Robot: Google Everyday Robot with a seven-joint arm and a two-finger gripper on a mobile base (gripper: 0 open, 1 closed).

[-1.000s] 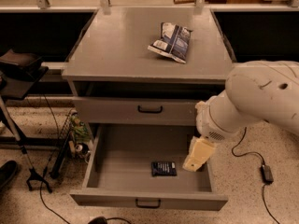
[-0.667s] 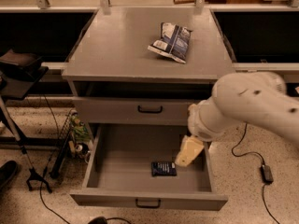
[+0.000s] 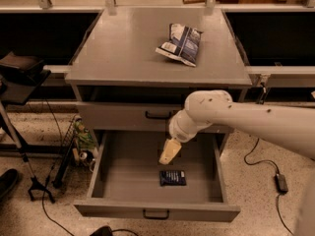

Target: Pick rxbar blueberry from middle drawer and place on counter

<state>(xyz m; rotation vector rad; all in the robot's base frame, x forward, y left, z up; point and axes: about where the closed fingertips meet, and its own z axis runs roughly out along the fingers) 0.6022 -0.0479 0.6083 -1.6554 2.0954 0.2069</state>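
Observation:
The rxbar blueberry (image 3: 173,178), a small flat dark navy bar, lies on the floor of the open middle drawer (image 3: 123,181), right of centre. My gripper (image 3: 169,154) hangs inside the drawer opening, just above and slightly left of the bar, not touching it. My white arm reaches in from the right. The counter (image 3: 123,48) is the grey cabinet top above.
A crinkled navy-and-white snack bag (image 3: 181,44) lies on the counter, right of centre. The upper drawer (image 3: 123,117) is shut, with a black handle (image 3: 158,115). A black stand (image 3: 19,77) and cables sit at the left; a cable and adapter (image 3: 281,182) lie on the floor at the right.
My arm and gripper have moved left and a little toward the back of the drawer, from the bar's right side to above it. The bar has not moved.

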